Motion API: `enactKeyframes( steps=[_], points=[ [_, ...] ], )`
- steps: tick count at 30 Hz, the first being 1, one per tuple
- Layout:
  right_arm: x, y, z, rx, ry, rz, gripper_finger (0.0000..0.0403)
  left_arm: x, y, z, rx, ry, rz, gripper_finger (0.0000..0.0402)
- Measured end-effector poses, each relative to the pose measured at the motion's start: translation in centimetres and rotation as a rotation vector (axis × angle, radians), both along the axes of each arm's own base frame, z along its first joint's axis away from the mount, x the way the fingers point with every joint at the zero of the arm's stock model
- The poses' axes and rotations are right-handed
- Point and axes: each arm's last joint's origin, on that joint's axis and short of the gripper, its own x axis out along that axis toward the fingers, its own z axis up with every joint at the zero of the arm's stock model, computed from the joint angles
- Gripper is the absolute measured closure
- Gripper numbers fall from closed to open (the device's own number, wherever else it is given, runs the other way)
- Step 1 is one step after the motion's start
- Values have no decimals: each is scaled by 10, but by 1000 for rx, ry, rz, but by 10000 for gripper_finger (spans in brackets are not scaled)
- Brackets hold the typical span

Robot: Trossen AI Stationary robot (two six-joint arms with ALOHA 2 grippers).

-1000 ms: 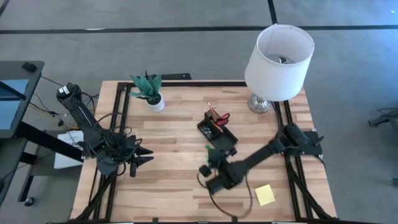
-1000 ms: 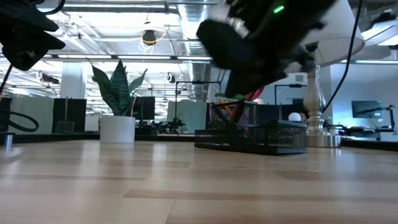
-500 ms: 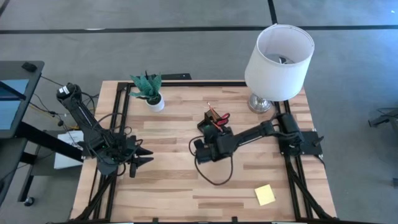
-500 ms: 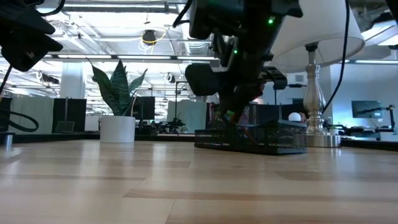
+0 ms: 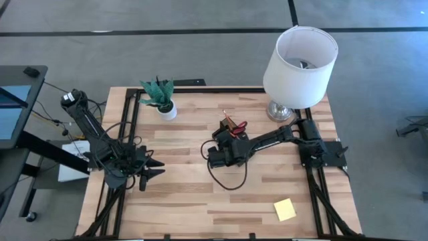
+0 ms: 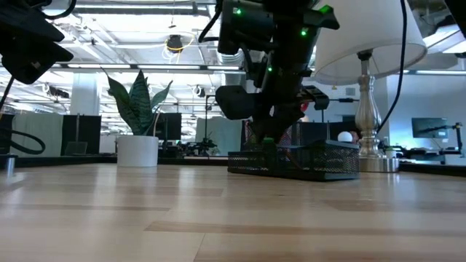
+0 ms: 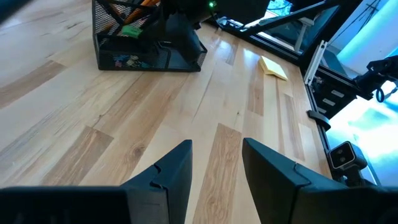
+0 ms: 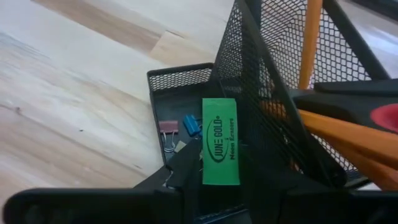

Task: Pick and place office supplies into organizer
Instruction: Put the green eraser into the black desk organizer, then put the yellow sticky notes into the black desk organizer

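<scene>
Saw one right gripper (image 8: 219, 177) poised over the low front tray of one black mesh organizer (image 5: 233, 138) at centre frame in the high view, fingers only narrowly parted around one small green block (image 8: 220, 141); block stood lengthwise between the fingertips, above the tray floor, printed side up. Could not tell whether the pads truly pressed it or had just slackened. Counted in that tray, beneath the block: one dark red clip (image 8: 168, 127) and one blue clip (image 8: 191, 124), with a few silvery bits beside them, too small to count. Counted behind the mesh wall of the taller cup: at least two orange pencils (image 8: 309, 42), leaning, and one red scissor handle (image 8: 385, 117) at the right edge of the wrist frame. Found one yellow sticky-note pad (image 5: 285, 209) lying alone on the wood at lower right of the high view, well apart from the organizer. Noted one left gripper (image 7: 216, 163) at the left edge of one table (image 5: 180, 194), over bare boards, fingers parted and holding nothing. Also counted one potted plant (image 5: 160, 97) at upper left and one white-shaded lamp (image 5: 300, 59) at upper right.
</scene>
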Motion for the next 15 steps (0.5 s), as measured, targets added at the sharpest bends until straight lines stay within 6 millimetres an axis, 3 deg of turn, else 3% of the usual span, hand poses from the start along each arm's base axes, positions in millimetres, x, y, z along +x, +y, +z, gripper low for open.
enactKeyframes(
  steps=[9, 15],
  points=[
    [0, 2, 0, -6, -1, 5, 247, 0, 0, 0, 0, 0, 0, 265],
    [0, 2, 0, -2, -3, 5, 238, 0, 0, 0, 0, 0, 0, 265]
  ],
)
